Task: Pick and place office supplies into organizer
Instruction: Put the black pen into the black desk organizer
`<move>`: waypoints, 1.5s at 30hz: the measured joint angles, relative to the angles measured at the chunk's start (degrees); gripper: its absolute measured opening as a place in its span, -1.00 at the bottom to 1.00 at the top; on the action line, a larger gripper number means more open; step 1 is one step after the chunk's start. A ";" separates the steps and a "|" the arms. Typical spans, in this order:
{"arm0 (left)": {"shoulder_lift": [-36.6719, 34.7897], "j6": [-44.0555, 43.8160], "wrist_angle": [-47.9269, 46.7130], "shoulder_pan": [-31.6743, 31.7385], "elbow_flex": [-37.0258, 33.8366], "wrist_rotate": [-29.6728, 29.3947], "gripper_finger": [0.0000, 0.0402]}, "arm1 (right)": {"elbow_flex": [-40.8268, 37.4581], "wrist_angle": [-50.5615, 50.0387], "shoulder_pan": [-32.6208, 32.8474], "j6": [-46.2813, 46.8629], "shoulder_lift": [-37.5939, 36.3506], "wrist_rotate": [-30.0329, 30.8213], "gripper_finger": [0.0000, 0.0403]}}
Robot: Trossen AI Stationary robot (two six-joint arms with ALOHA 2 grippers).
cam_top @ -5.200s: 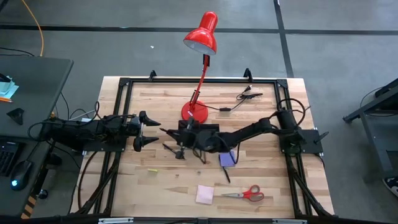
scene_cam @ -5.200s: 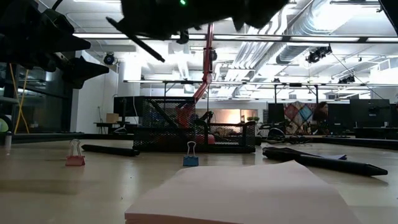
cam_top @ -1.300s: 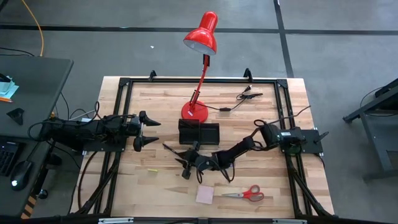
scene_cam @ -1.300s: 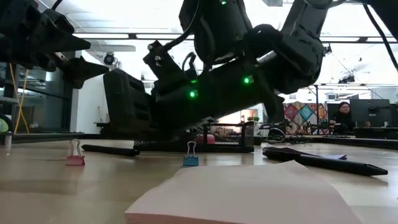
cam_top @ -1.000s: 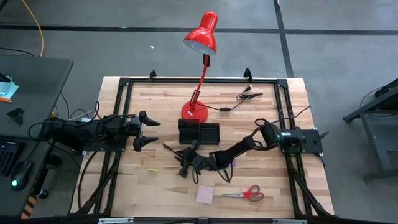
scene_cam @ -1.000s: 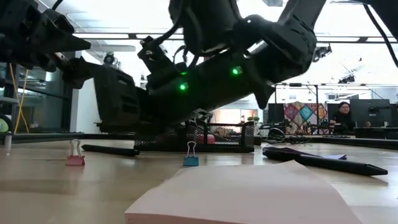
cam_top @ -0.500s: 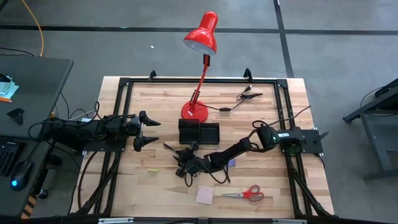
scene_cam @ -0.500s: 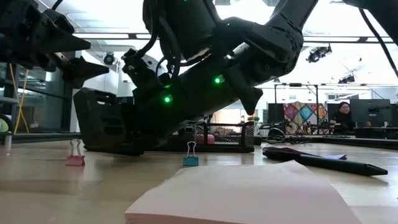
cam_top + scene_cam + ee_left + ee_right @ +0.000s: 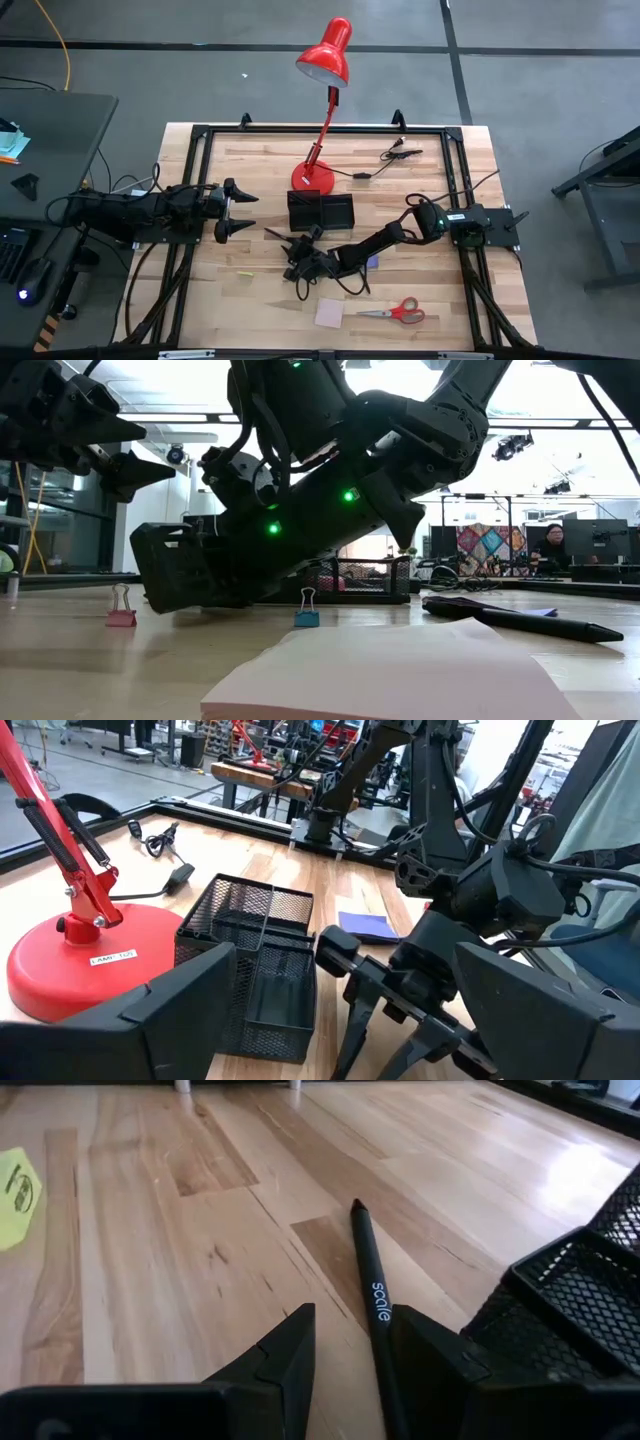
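**Right claw down over a pen**

My right gripper [image 9: 350, 1355] is low on the wooden table [image 9: 420, 170], fingers parted a little, straddling a thin black pen [image 9: 372, 1295] without gripping it. The black mesh organizer tray [image 9: 320, 211] sits just beyond, near the red desk lamp [image 9: 322, 110]. My left gripper [image 9: 240, 211] waits at the left, fingers spread.

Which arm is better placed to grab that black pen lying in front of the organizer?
Right: the right gripper is open and low, straddling the pen. The left gripper hovers farther off.
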 joint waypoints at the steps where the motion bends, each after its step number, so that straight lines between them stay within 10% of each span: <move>1: 0.00 0.00 0.00 0.00 0.00 -0.01 0.78 | 0.02 -0.06 0.04 -0.59 0.00 0.25 -0.39; 17: 0.00 -0.01 0.00 -0.01 0.00 0.00 0.78 | 0.11 0.14 2.09 -4.56 0.09 9.50 -0.39; 34: 0.00 0.00 0.00 -0.02 0.00 0.01 0.78 | 0.33 -7.12 -0.28 4.23 -0.20 2.57 -0.40; 45: 0.00 0.00 0.00 0.00 0.00 -0.01 0.78 | 0.32 -6.20 0.28 4.19 -0.23 -1.85 -0.93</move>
